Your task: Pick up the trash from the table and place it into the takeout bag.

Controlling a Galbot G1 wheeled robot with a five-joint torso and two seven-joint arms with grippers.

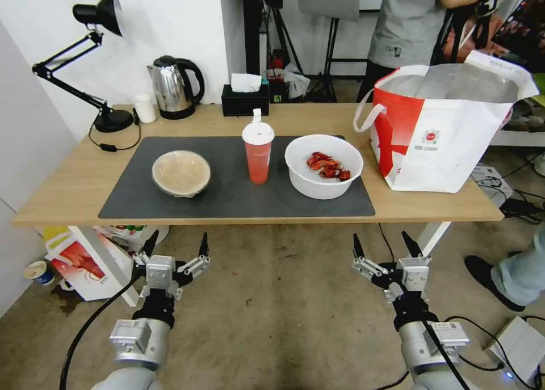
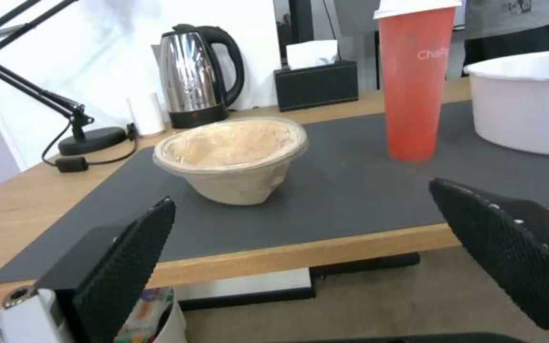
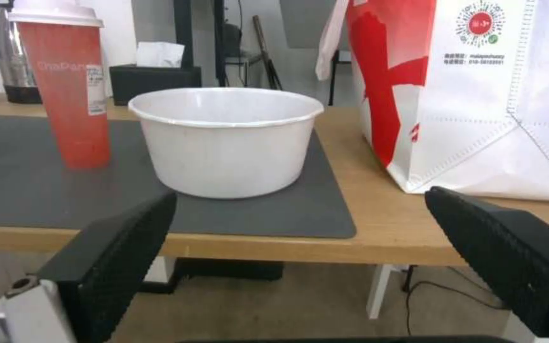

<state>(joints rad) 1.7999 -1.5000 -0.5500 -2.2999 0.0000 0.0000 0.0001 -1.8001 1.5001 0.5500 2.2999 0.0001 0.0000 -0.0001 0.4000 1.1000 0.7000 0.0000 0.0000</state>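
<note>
Head view shows us standing short of the table (image 1: 74, 191), both grippers a little above table height in front of its near edge. Our left gripper (image 1: 175, 247) and right gripper (image 1: 388, 247) hold nothing, each with its jaws spread wide.

All three pieces of trash sit on the dark grey mat (image 1: 238, 200): the shallow beige bowl (image 1: 181, 173) to the left, the red cup with white lid (image 1: 258, 152) upright in the middle, and the white plastic bowl (image 1: 323, 166) with crayfish scraps (image 1: 327, 166) to the right. The takeout bag (image 1: 440, 126) stands open-mouthed at the table's right end, just beside the mat and near the white bowl.

We judge the task not yet begun: nothing is lifted, nothing is in the bag, and we are at the approach step. In the left wrist view the beige bowl (image 2: 233, 157) lies ahead between the open fingers (image 2: 125, 264); in the right wrist view the white bowl (image 3: 226, 140) lies likewise ahead, the bag (image 3: 478, 95) beside it.

A first pick would call for reaching an arm forward over the edge to a bowl's rim. The beige bowl seems to carry a film or liner, though we cannot be sure.
</note>
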